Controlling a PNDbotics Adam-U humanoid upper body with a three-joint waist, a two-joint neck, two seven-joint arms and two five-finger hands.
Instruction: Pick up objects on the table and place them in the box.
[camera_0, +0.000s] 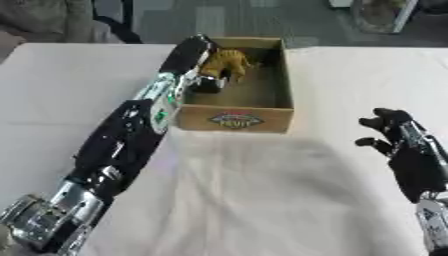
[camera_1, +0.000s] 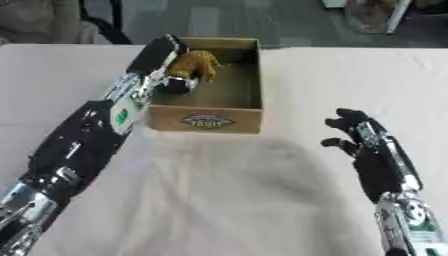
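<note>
An open cardboard box (camera_0: 236, 120) with a printed label on its front wall stands at the far middle of the table. My left arm reaches along the box's left wall, and my left hand (camera_0: 192, 52) is over the box's far left corner. Its fingers and thumb curl round a yellow-brown plush toy (camera_0: 230, 61), which hangs near rim height in the box's far left corner. Whether the toy touches the box floor is hidden. My right hand (camera_1: 372, 145) is held open above the right side of the table, fingers pointing left, holding nothing.
A cream cloth (camera_0: 262, 190) covers the table. The box floor (camera_0: 254, 92) to the right of the toy is bare. Beyond the far table edge lie grey flooring and some furniture (camera_0: 385, 12).
</note>
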